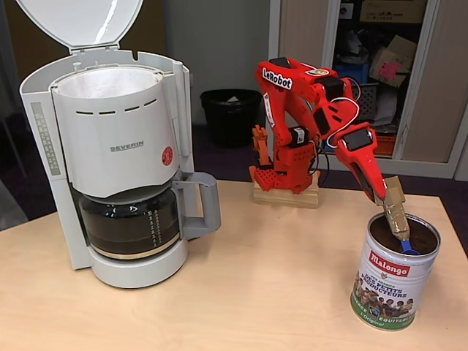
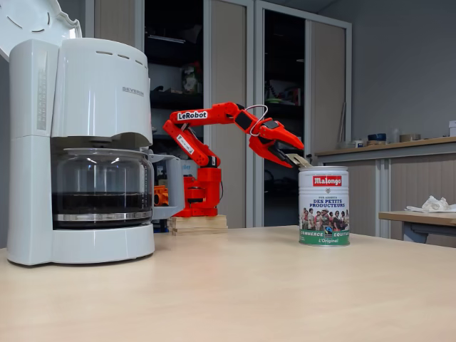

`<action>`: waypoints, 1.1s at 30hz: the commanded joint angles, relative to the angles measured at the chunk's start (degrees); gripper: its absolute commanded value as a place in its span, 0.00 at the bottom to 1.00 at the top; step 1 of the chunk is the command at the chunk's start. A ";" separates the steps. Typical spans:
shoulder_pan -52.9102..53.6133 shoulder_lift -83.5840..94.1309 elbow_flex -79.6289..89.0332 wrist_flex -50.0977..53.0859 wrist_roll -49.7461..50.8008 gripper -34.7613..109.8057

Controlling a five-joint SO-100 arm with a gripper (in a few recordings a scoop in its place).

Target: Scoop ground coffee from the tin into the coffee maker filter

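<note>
The Malongo tin [image 1: 391,281] stands open at the table's right front, also seen in the other fixed view as the tin [image 2: 324,206]. Dark ground coffee [image 1: 382,232] shows inside its rim. My red gripper [image 1: 382,191] reaches down over the tin and is part open around the tan handle of a scoop [image 1: 395,213]. The scoop's blue bowl [image 1: 408,248] is down inside the tin. From the side, the gripper [image 2: 288,155] hangs just above the tin's left rim. The white paper filter [image 1: 110,82] lines the basket of the SEVERIN machine [image 1: 117,146] at the left, under its raised lid.
A glass carafe [image 1: 131,223] with dark liquid sits under the basket. The arm's base rests on a wooden block [image 1: 287,196] at the table's back. A black bin [image 1: 230,113] and open shelves stand behind. Bare tabletop [image 1: 278,278] lies between machine and tin.
</note>
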 commanded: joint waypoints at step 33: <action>14.24 27.33 17.58 2.37 -13.71 0.30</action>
